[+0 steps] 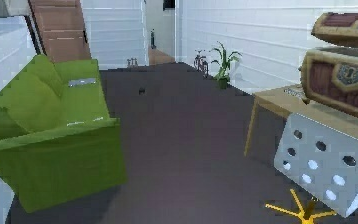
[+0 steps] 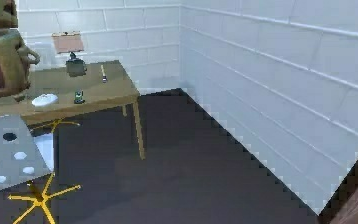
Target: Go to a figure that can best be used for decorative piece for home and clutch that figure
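Observation:
A wooden table [image 2: 97, 92] stands against the white brick wall. At its back edge sits a small dark lump [image 2: 75, 67] with a tan rectangular piece [image 2: 69, 42] above it; it is too small to tell whether it is a figure. A large brown treasure chest [image 2: 5, 62] takes up the table's left end, and it shows again at the forward view's right as the chest [image 1: 339, 68] on the table [image 1: 277, 101].
A white dish [image 2: 44, 100], a tiny dark item [image 2: 78, 97] and a thin stick [image 2: 103, 72] lie on the table. A grey perforated chair [image 1: 322, 155] on a yellow star base [image 2: 42, 197] stands at it. A green sofa [image 1: 57, 125] lines the forward view's left. A potted plant [image 1: 225, 63] stands far back, and dark floor lies open between.

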